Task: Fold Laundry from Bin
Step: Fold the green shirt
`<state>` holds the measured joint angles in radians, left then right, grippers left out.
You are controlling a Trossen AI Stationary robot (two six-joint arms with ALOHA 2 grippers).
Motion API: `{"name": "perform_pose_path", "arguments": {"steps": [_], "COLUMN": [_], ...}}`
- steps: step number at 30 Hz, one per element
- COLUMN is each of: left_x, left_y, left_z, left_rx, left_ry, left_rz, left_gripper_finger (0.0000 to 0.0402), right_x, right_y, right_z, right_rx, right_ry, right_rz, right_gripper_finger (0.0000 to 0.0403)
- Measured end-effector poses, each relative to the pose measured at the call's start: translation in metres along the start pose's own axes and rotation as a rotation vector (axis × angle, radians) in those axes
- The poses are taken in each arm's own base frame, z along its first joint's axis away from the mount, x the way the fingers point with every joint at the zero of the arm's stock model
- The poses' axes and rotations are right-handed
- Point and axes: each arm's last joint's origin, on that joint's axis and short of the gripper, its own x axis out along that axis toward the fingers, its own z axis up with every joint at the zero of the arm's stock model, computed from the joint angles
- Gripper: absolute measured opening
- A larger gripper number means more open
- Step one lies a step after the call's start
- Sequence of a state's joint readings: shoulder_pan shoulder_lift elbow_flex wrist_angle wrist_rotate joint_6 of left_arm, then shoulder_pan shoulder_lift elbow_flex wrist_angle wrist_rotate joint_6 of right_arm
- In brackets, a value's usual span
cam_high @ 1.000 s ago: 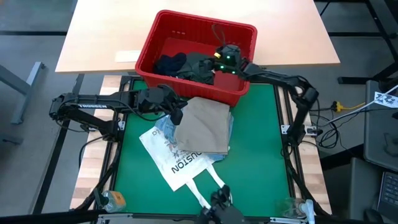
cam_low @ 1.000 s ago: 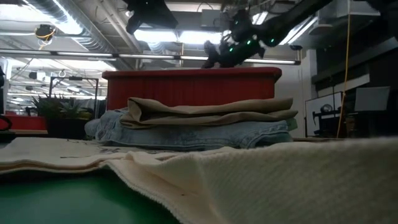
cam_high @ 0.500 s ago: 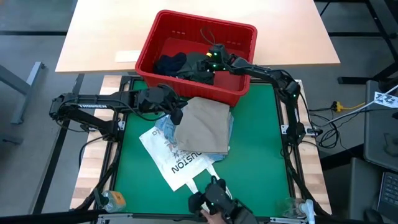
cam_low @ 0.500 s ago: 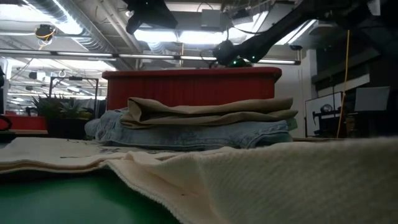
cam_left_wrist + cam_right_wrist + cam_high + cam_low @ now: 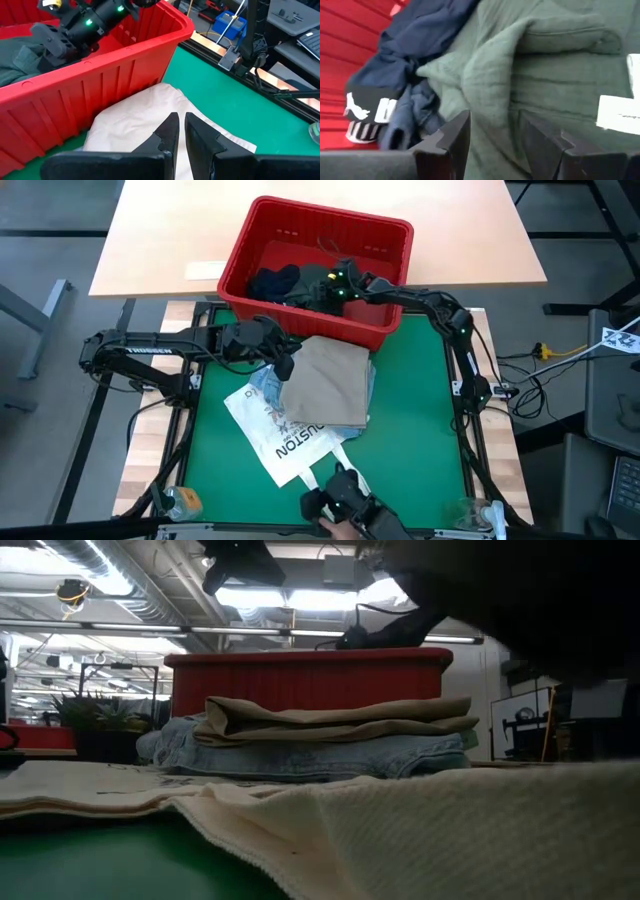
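Observation:
The red bin (image 5: 300,318) stands at the table's far side with a dark olive shirt (image 5: 545,75) and navy shorts (image 5: 415,45) with white lettering lying in it. My right gripper (image 5: 492,145) reaches down into the bin, open, with a ridge of the olive shirt between its fingers. A folded beige cloth (image 5: 330,380) lies on folded jeans (image 5: 300,755) in front of the bin. My left gripper (image 5: 177,125) hangs shut above the beige cloth's left edge, clear of it. My right gripper comes slanting down from the table's right side over a raised fold of the olive shirt (image 5: 490,75). Its fingers (image 5: 455,135) stand on either side of that fold. Whether they touch the cloth I cannot tell.
A white tote bag (image 5: 285,442) printed with letters lies spread under the stack toward the near edge. A dark object (image 5: 345,502) in a person's hand shows at the near edge. Green mat (image 5: 420,430) lies bare to the right of the stack.
My right gripper has gone down into the bin and toward its left side, tipping further downward and rolling, until its open fingers stand over the olive shirt. The dark object at the table's near edge has moved further in.

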<state>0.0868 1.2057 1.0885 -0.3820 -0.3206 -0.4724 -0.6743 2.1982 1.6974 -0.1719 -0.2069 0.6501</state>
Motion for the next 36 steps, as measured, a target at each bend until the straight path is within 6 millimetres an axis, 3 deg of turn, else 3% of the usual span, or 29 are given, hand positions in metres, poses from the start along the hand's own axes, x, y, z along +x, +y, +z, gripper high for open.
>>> {"name": "perform_pose_path", "arguments": {"steps": [7,13,23,27,32,36], "left_x": [0.0,0.0,0.0,0.0,0.0,0.0], "left_y": [0.0,0.0,0.0,0.0,0.0,0.0], "left_z": [0.0,0.0,0.0,-0.001,-0.001,-0.001], "left_rx": [0.0,0.0,0.001,0.003,0.005,0.005], "left_ry": [0.0,0.0,0.003,0.005,0.006,0.007], "left_rz": [0.0,0.0,0.001,0.003,0.003,0.003], "left_gripper_finger": [0.0027,0.0027,0.0027,0.0027,0.0027,0.0027], "right_x": [0.004,0.003,0.031,0.032,0.031,0.025], "right_y": [0.005,0.002,-0.016,-0.016,-0.009,-0.001], "right_z": [0.009,0.013,-0.004,-0.005,0.003,0.008], "right_rx": [-0.027,-0.022,0.035,-0.002,-0.072,-0.091], "right_ry": [-0.118,-0.169,-0.079,-0.074,-0.131,-0.131], "right_rz": [0.067,0.022,0.048,0.066,0.171,0.264], "right_gripper_finger": [0.0167,0.0167,0.0164,0.0123,0.0018,0.002]}}
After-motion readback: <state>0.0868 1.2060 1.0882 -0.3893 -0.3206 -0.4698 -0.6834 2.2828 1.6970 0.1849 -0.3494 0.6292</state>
